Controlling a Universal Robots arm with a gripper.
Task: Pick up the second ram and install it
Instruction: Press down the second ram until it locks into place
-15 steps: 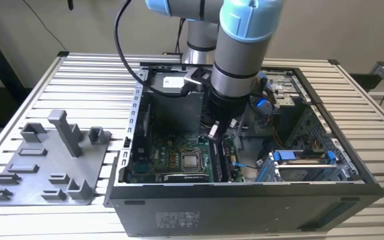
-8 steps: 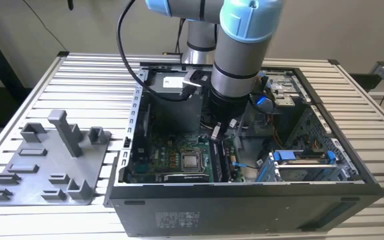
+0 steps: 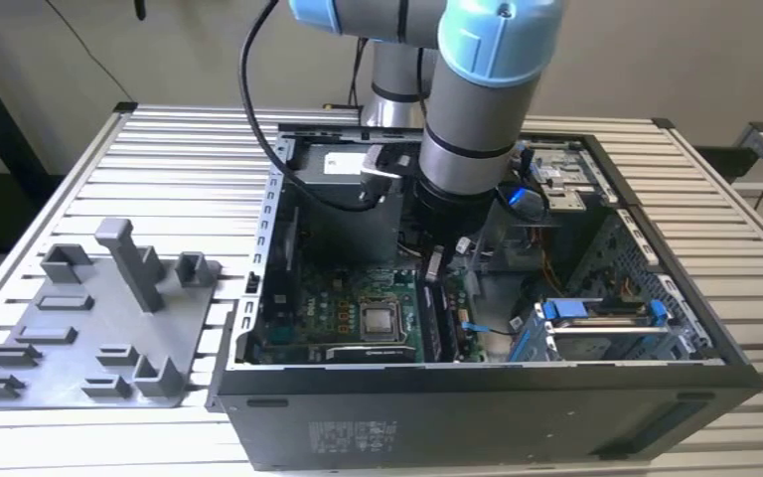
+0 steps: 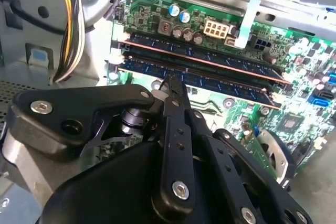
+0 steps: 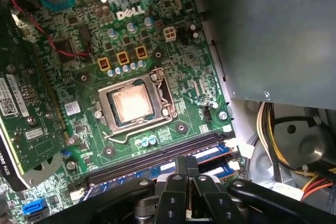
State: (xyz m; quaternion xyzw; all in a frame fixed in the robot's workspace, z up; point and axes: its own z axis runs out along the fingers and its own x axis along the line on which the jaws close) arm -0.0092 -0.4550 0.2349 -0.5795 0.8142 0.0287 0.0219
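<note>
**Lowering into the open case, above the memory slots**

Reaching down from above, the arm (image 3: pixel 481 109) has its hand (image 3: pixel 435 260) inside the open computer case (image 3: pixel 488 397), which lies on the slatted metal surface (image 3: pixel 156 169). In the exterior view the hand hangs over the motherboard (image 3: pixel 342 308), just beside the processor socket (image 3: pixel 381 320) and above the dark memory slots.

In the second wrist view the hand's two black fingers (image 4: pixel 173 98) come together to a narrow tip with nothing between them; they hold nothing. Directly past that tip lie two long memory sticks side by side in their slots, and the second ram (image 4: pixel 210 82) is the nearer one, seated flat-edged along the board. Whether the tip touches it I cannot tell.

In the first wrist view the same sticks show just beyond the fingers (image 5: pixel 185 169), below the socket (image 5: pixel 131 103).

A grey plastic tray (image 3: pixel 90 328) with upright posts sits on the surface at the exterior view's left, well apart from the case.
</note>
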